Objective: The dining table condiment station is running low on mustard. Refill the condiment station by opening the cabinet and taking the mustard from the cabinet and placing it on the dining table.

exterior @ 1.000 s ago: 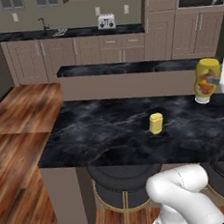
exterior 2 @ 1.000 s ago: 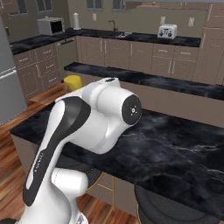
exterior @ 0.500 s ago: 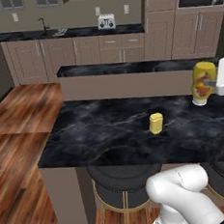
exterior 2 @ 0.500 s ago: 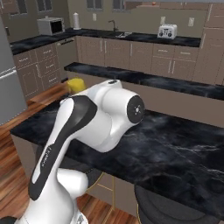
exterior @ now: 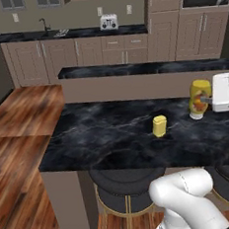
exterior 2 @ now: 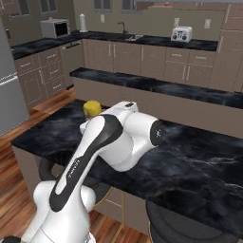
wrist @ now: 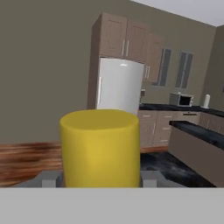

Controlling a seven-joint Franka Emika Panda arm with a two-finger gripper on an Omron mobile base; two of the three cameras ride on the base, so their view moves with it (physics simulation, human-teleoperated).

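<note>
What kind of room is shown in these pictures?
It looks like a home kitchen: a toaster on the back counter, a microwave, a refrigerator, and a marble dining table with stools.

Even, soft light (slightly blurry render)

The left base view looks forward and down from behind the arm across the dark marble surface (exterior: 113, 131) to the far wall's counter and toaster (exterior: 108, 22), the arm's white base rising at its lower right. The right base view looks over that same surface (exterior 2: 199, 161) and toaster (exterior 2: 181, 34) from the other side, with the arm large and close at its lower left. The hand view sits very near the mustard (wrist: 100, 146), facing level across the room toward a white fridge (wrist: 119, 85).
</note>
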